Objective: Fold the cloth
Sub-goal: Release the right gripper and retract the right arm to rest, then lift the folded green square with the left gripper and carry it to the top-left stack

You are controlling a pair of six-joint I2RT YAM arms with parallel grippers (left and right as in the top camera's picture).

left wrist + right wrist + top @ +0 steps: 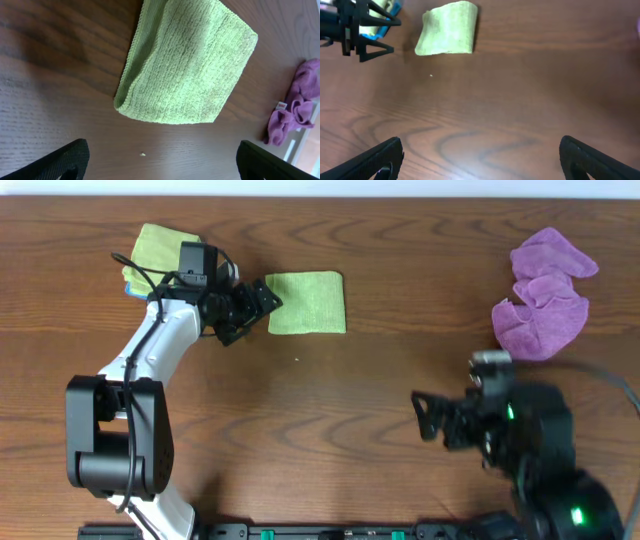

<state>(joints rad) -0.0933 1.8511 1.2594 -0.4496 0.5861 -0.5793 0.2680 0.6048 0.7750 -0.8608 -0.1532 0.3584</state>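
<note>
A small green terry cloth rectangle (305, 302) lies doubled and flat on the brown wooden bench (350, 390), far of centre. The left gripper (258, 312) is just left of it, fingers apart and empty. The right gripper (421, 417) sits well apart, near right, fingers also spread. The cloth looks light, limp and grippy, so a pinch at a hemmed corner should hold best.
</note>
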